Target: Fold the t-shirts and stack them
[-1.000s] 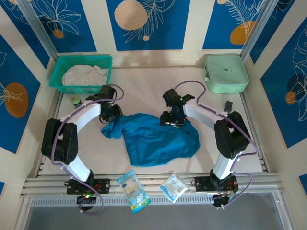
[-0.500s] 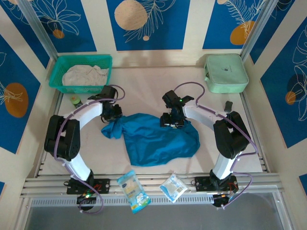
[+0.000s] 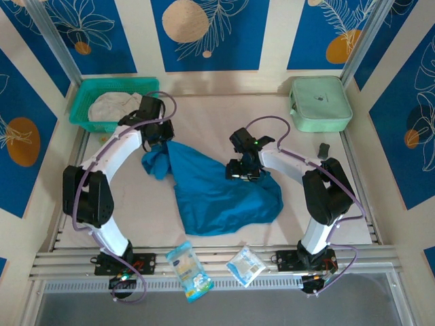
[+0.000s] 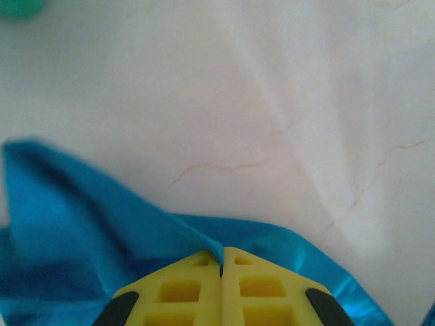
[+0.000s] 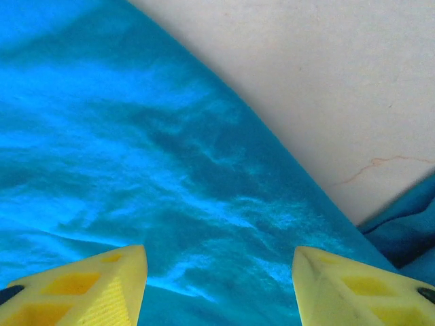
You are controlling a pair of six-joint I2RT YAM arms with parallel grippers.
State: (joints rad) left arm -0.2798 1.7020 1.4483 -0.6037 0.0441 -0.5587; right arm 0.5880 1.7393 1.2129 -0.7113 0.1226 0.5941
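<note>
Now the left gripper [image 3: 160, 137] is clenching a fold of the teal-blue t-shirt [image 3: 221, 193]. In the left wrist view its yellow fingers [image 4: 180, 292] are pressing flat together, with a ridge of blue cloth pinched between the tips. A second ago those jaws were standing apart over the shirt's left end. Since then they have closed, and the arm is drawing the caught cloth toward the far-left corner of the table [image 3: 204, 115], ending up just beside the teal mesh basket [image 3: 80, 117].

The shirt is lying across the middle of the table. Its left part is now stretching up into a taut peak toward the left gripper, while the rest is staying bunched and rumpled toward the right.

The right gripper [image 3: 243, 171] is hanging over the shirt's far edge near the middle of the table, where it was a second ago. Its jaws are spread wide and gripping nothing, and in the right wrist view blue cloth is lying loose below the two parted fingers [image 5: 102, 285].

The off-white t-shirt [image 3: 112, 105] is sitting crumpled inside the basket at the far-left corner.

Judging from this, the spreading-out is only just beginning. One end of the shirt is being secured, but no fold is being made yet. The right gripper likely needs its own hold on the cloth before the shirt can be pulled flat.
</note>
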